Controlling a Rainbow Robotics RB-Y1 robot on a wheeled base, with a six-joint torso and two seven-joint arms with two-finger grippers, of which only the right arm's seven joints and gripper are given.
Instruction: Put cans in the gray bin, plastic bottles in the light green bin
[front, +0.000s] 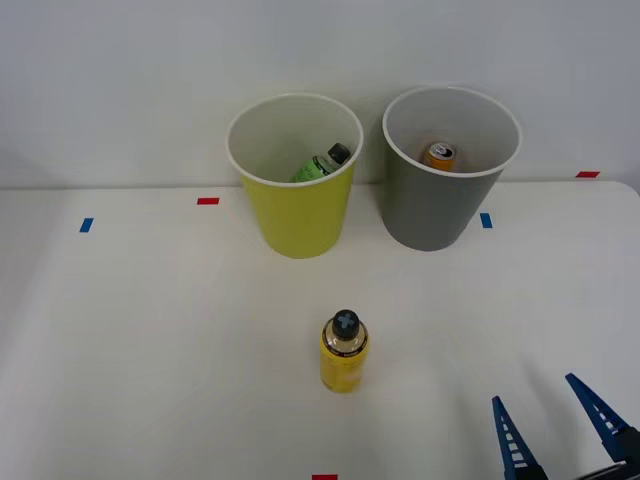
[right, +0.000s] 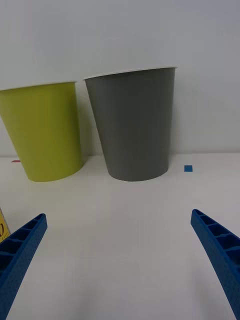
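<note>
A yellow-labelled plastic bottle (front: 344, 352) with a black cap stands upright on the white table, in front of the bins. The light green bin (front: 296, 205) holds a green-labelled bottle (front: 322, 164) lying tilted inside. To its right, the gray bin (front: 430, 205) has the orange can (front: 440, 155) in it. My right gripper (front: 553, 417) is open and empty at the near right corner of the table, well to the right of the yellow bottle. In the wrist view both bins, light green (right: 45, 132) and gray (right: 134, 127), stand ahead between the blue fingers (right: 220, 252), and a sliver of the yellow bottle (right: 3, 227) shows at the edge.
Small tape marks dot the table: blue (front: 86, 225) and red (front: 208, 201) at the left, blue (front: 486, 220) and red (front: 587, 174) at the right, red (front: 324, 477) at the near edge. A white wall stands right behind the bins.
</note>
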